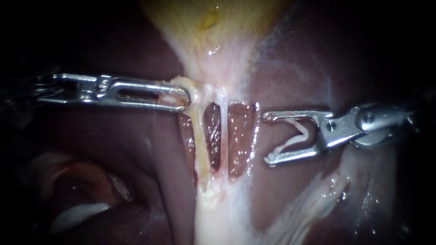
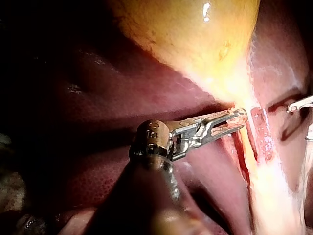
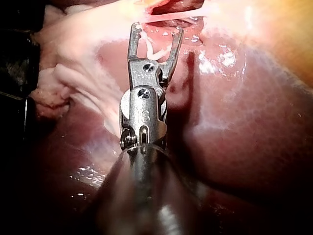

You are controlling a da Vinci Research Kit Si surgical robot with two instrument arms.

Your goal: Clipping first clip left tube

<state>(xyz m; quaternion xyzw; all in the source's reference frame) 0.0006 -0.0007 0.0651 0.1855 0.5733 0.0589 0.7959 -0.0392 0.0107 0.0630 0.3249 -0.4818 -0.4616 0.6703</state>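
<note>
The left tube (image 1: 200,136), thick and yellowish, runs down from the gallbladder (image 1: 213,22); the thin pale right tube (image 1: 224,129) runs just beside it. My left instrument (image 1: 183,97) has its jaws shut on the pale tissue at the left tube's upper end, as the left wrist view also shows (image 2: 236,119). My right instrument (image 1: 269,138) stands right of both tubes with its jaws wide open. A white V-shaped clip (image 1: 295,136) sits between them, touching neither tube. In the right wrist view the open jaws (image 3: 157,28) point at the tubes, with the clip (image 3: 157,49) inside.
Dark red liver (image 1: 318,68) surrounds the dissected window behind the tubes. A broad white tissue band (image 1: 218,218) continues below them. Pale folds (image 1: 77,213) lie at lower left. My right instrument's tip (image 2: 301,105) shows beyond the tubes in the left wrist view.
</note>
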